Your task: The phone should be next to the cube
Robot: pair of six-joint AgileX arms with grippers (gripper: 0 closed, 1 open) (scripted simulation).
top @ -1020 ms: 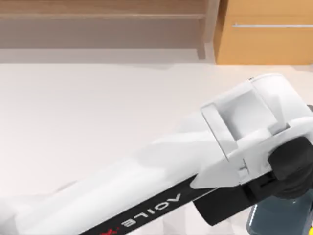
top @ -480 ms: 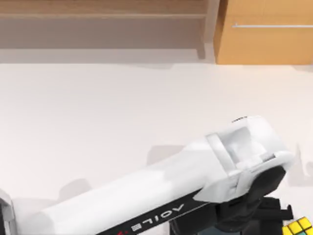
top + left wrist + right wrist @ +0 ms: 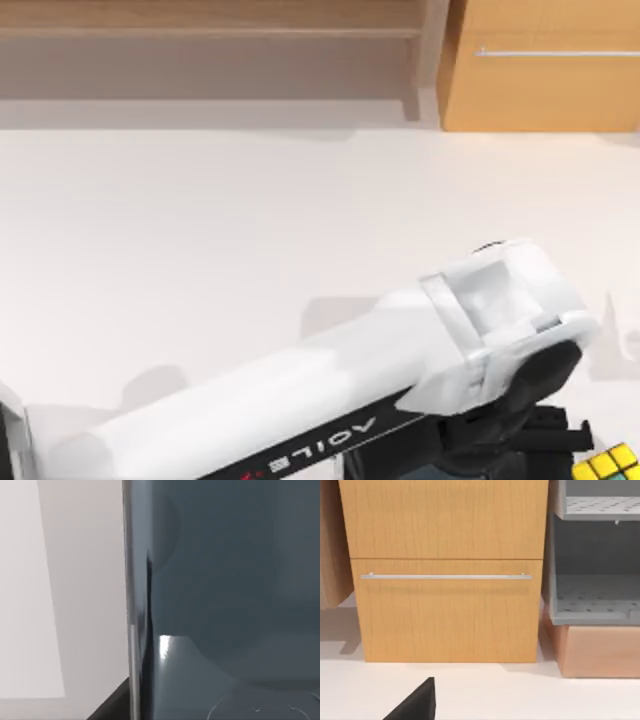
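My left hand [image 3: 530, 440] hung low beside the cube [image 3: 608, 464], apparently pinching the phone [image 3: 225, 580]; it needed lowering level onto the desk [image 3: 200, 250]

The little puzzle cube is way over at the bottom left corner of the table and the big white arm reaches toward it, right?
Not quite. The cube sits at the bottom right corner of the table, as the top view shows, not the left. The rest holds: the white left arm does stretch across toward it.
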